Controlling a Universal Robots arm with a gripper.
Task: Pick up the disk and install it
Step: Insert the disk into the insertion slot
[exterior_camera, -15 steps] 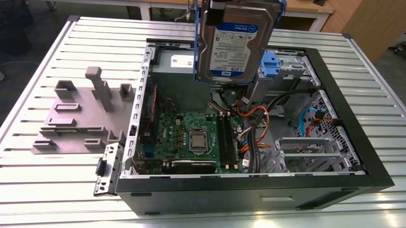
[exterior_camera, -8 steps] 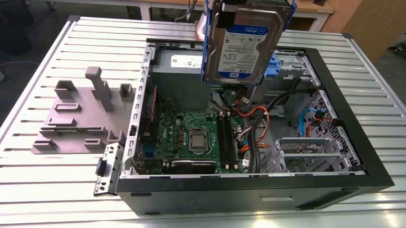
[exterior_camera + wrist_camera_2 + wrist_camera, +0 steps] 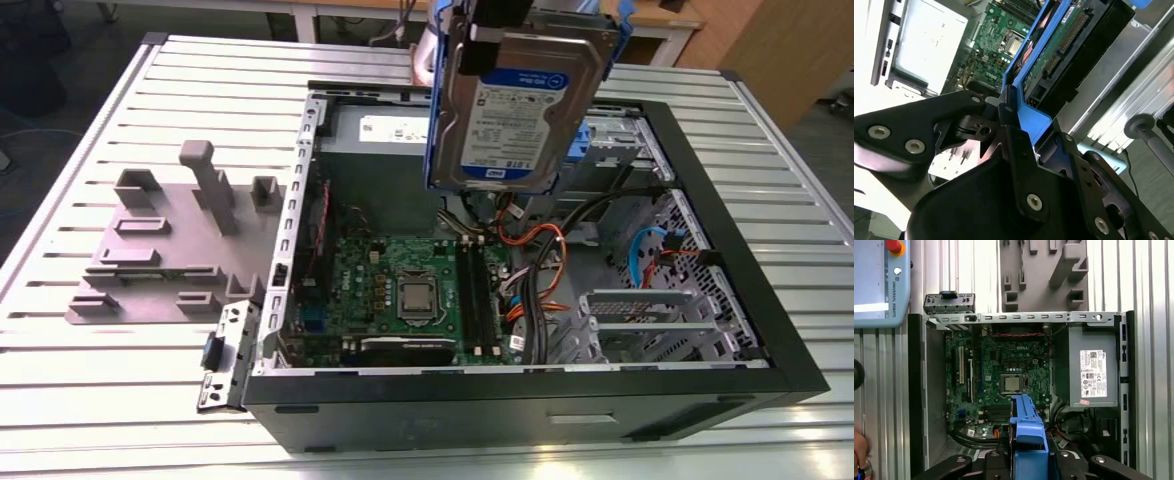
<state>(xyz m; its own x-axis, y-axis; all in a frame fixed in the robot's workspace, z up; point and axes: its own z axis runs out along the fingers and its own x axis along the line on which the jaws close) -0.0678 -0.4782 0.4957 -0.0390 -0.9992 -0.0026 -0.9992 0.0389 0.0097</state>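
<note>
Hanging upright over the open computer case (image 3: 534, 400), toward its twelve o'clock edge in the exterior view, the disk (image 3: 523, 105) is clamped by its blue carrier frame in the claw (image 3: 1009, 112); the motherboard (image 3: 387, 275) lies below, the slatted desk (image 3: 107, 400) beneath all.

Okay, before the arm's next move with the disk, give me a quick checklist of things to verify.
1. Grip: ok, end effector shut on the blue carrier of the disk.
2. Disk clear of case: ok, held upright above it.
3. Case open: ok, motherboard exposed.
4. Orange cables out of the way: cannot tell.
5. Person's hand outside case: ok.
</note>
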